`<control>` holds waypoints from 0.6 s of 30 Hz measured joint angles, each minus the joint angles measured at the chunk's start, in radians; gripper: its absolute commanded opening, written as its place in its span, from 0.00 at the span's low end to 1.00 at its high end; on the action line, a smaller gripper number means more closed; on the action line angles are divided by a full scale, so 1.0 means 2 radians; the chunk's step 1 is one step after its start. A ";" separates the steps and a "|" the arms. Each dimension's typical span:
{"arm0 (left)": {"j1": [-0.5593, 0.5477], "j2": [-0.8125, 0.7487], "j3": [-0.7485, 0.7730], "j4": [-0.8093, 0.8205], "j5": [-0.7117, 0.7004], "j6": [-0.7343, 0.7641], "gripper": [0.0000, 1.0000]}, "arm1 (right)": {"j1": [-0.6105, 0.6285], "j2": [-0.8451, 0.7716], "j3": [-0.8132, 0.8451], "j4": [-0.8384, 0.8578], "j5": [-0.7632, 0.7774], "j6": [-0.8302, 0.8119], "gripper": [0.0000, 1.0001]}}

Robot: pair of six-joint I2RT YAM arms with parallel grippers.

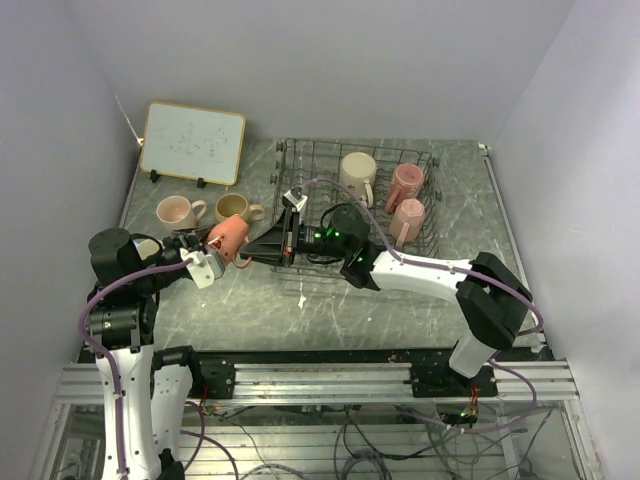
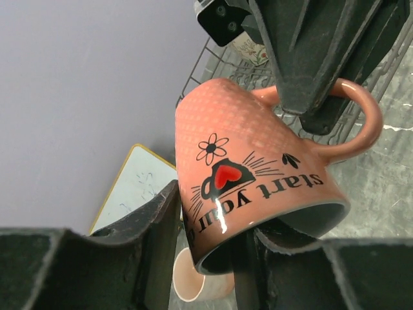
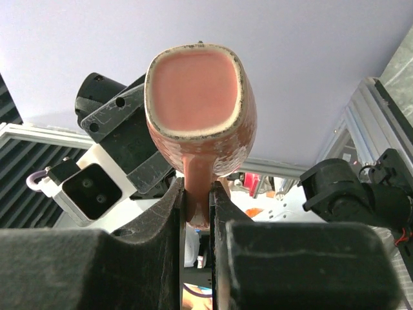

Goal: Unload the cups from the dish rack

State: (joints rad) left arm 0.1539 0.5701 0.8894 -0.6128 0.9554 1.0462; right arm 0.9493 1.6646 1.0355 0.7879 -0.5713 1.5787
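A salmon cup [image 1: 228,236] with a heart print [image 2: 251,161] hangs in the air left of the dish rack [image 1: 300,150], held by my right gripper only. My right gripper [image 1: 250,253] is shut on its handle [image 3: 197,187], with the cup's base [image 3: 197,84] facing the right wrist camera. My left gripper [image 2: 216,223] straddles the rim, one finger [image 2: 161,213] against the outer wall and the other inside the cup. A cream cup [image 1: 357,172] and two pink cups [image 1: 405,182] [image 1: 408,218] sit in the rack. A pink cup [image 1: 178,211] and a tan cup [image 1: 234,208] stand on the table.
A wood-framed whiteboard [image 1: 193,143] leans on the back wall at the left, behind the two standing cups. The pink cup [image 2: 193,284] stands behind my left gripper. Side walls close in on both sides of the marble table [image 1: 300,310].
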 measured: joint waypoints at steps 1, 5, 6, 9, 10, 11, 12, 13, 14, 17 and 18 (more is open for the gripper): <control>0.000 0.000 0.000 0.000 0.000 0.000 0.43 | 0.001 0.002 0.000 0.005 0.000 0.004 0.00; 0.000 0.000 0.000 -0.005 -0.003 0.002 0.14 | 0.005 0.022 0.000 0.030 -0.004 0.023 0.20; 0.000 0.000 0.001 -0.006 -0.005 0.001 0.08 | 0.005 0.028 0.000 0.034 -0.008 0.027 0.27; -0.001 0.001 0.004 -0.017 -0.006 -0.001 0.07 | 0.006 0.040 0.000 0.023 -0.013 0.024 0.54; -0.001 0.005 0.005 -0.031 -0.014 0.001 0.07 | 0.004 0.039 0.000 0.011 -0.014 0.015 0.61; -0.001 0.011 0.007 -0.045 -0.023 0.006 0.07 | 0.000 0.033 0.000 -0.006 -0.013 0.003 0.65; -0.001 0.022 0.010 -0.061 -0.032 0.010 0.07 | -0.006 0.024 0.000 -0.030 -0.010 -0.011 0.68; -0.001 0.040 0.018 -0.084 -0.047 0.016 0.07 | -0.015 0.013 0.000 -0.056 -0.006 -0.029 0.70; -0.001 0.061 0.025 -0.100 -0.063 0.020 0.07 | -0.023 0.002 -0.001 -0.077 -0.001 -0.044 0.72; -0.001 0.140 0.045 -0.136 -0.130 0.021 0.07 | -0.064 -0.044 -0.015 -0.136 0.017 -0.087 0.74; -0.001 0.163 0.047 -0.140 -0.152 0.018 0.07 | -0.080 -0.060 -0.024 -0.153 0.020 -0.100 0.74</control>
State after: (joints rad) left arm 0.1524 0.8951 0.9833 -0.8928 0.6521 1.0821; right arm 0.7898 1.5444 0.9882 0.4816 -0.5304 1.3792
